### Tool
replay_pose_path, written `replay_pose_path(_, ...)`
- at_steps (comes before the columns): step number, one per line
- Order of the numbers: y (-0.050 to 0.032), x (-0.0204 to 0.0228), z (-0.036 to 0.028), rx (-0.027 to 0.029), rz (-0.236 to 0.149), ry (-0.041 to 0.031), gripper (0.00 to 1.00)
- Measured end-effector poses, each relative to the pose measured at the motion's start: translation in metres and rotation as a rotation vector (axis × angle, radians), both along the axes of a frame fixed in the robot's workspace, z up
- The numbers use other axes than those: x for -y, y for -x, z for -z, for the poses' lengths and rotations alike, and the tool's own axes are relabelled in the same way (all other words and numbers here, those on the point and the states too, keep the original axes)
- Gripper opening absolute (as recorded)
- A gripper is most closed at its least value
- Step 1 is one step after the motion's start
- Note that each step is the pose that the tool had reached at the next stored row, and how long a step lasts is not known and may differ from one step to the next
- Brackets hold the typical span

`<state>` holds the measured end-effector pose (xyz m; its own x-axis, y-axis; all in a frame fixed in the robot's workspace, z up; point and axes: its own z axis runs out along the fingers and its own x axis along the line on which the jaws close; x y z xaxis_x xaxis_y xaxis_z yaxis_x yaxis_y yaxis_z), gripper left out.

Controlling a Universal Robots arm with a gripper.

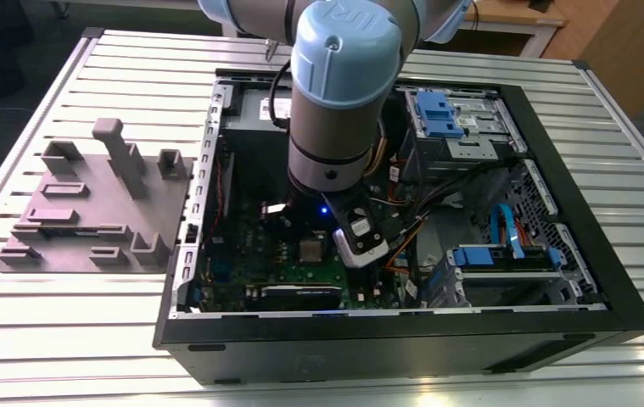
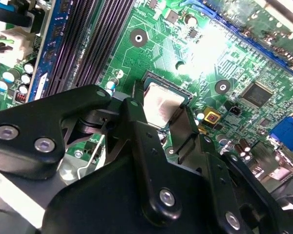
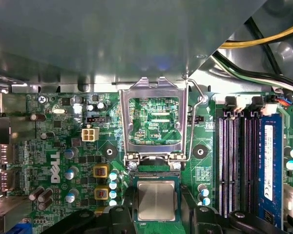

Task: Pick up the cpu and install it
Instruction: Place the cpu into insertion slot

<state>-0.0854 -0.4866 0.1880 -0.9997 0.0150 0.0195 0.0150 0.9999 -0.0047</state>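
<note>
Hand (image 2: 162, 112) is closed on the cpu (image 3: 156, 200), with one finger at each side, pinching it. The cpu, a square, is lying flat in its socket on the motherboard (image 3: 53, 141). The metal load plate (image 3: 154, 119) is standing open just beside it, leaving the top free.

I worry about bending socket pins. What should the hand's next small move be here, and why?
Probably ease the hand open in place, without lifting or sliding. The cpu already lies flat and square inside its socket, the hand straddles it closely, and the metal load plate stands flipped open, so any sideways drag looks risky.
</note>
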Motion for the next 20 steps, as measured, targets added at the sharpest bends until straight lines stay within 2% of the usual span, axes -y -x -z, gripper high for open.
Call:
replay_pose_path(10, 0.0000, -0.0001, 0.0010, 0.0004, 0.000, -0.0012, 0.46)
replay_pose_path(14, -0.0001, -0.0004, -0.0014, 0.0012, 0.001, -0.0028, 0.46)
replay_pose_path(20, 0.0000, -0.0002, -0.0023, 0.0005, 0.000, -0.0014, 0.46)
